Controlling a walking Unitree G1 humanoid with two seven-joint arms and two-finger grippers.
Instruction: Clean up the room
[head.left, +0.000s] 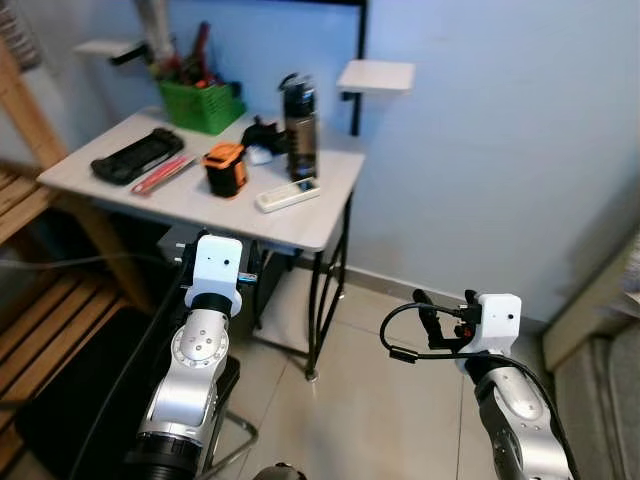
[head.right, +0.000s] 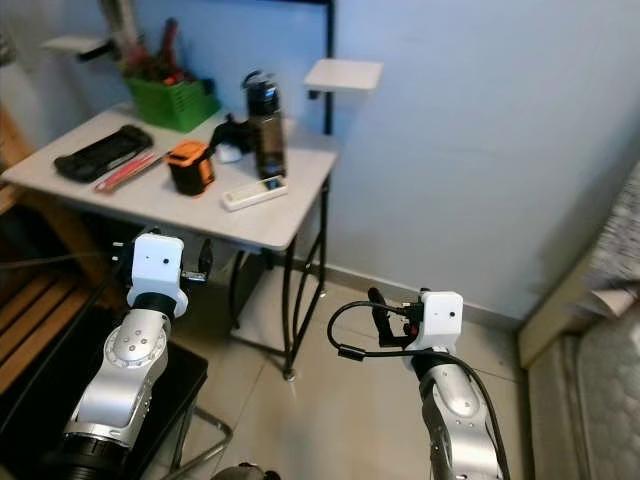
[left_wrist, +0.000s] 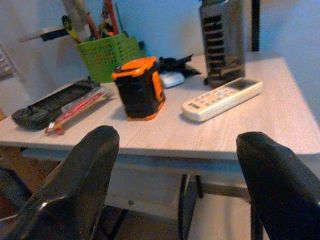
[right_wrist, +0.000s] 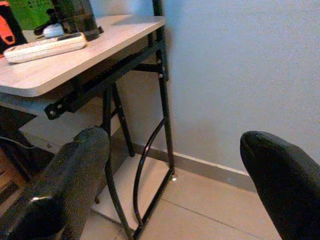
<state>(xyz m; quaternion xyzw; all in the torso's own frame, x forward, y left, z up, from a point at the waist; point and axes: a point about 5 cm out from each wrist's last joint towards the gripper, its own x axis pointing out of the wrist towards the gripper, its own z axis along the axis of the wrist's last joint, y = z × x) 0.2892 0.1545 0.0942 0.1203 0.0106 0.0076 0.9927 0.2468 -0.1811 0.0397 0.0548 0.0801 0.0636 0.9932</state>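
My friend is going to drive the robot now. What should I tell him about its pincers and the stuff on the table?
Left pincer: open, empty, raised before the light wooden table.
Right pincer: open, empty, beside the table, facing its black legs.
On the table: white remote control, orange-and-black box, dark water bottle, green basket of tools, black handheld console.
Done: nothing picked up.
Left: tidy everything.

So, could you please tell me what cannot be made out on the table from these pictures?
- Green basket: contents a blurred jumble in the head views.
- Black item behind the orange box: partly hidden, unidentifiable.
- Dark bottle: top cut off in the left wrist view.
- Remote: buttons too small.
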